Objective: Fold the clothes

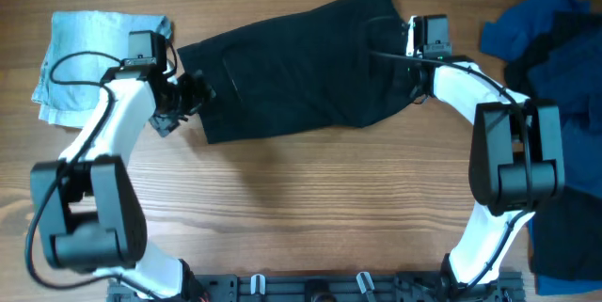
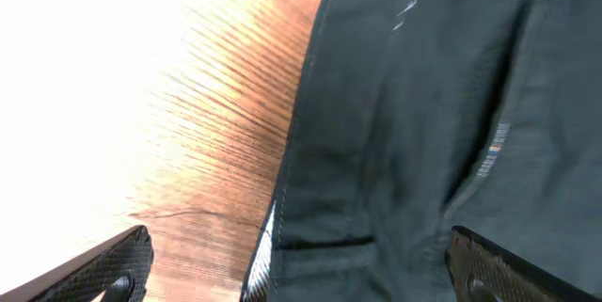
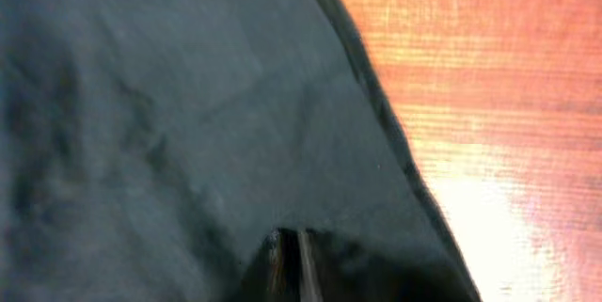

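The black shorts [image 1: 292,67] lie spread across the middle of the table, slanting up to the right. My left gripper [image 1: 186,95] hovers at their left edge, open wide. In the left wrist view the shorts' hem [image 2: 282,198] runs between the two fingers [image 2: 113,264], with nothing gripped. My right gripper [image 1: 412,84] is at the shorts' right end. In the right wrist view its fingertips [image 3: 287,250] are shut, with black cloth [image 3: 169,104] bunched around them.
A pale blue denim piece [image 1: 85,57] lies folded at the back left, behind the left arm. A heap of royal-blue and navy garments [image 1: 555,67] fills the right edge. The arms' mounting rail [image 1: 329,288] runs along the front.
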Motion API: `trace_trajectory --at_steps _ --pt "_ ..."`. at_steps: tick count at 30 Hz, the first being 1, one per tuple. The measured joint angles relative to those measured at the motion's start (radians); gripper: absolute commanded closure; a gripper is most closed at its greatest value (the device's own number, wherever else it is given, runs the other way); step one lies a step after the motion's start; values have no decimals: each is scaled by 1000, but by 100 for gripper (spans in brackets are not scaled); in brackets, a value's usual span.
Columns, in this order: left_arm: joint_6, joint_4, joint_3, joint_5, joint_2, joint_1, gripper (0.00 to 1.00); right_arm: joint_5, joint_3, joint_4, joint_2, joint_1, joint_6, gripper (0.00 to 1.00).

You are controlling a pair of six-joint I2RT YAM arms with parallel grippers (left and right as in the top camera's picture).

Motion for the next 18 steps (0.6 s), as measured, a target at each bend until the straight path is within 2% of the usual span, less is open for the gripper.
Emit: trace_trajectory --at_steps 4,9,13,18 --pt "0 5 0 -24 -32 0 0 11 37 -150 -1 0 19 96" --pt "1 40 0 -48 -32 0 0 121 65 -532 -29 3 191 96" --pt "3 50 0 -56 -32 0 0 141 63 -713 -31 2 291 96" --pt "16 56 0 -59 -32 0 0 132 58 -750 -38 2 326 95"
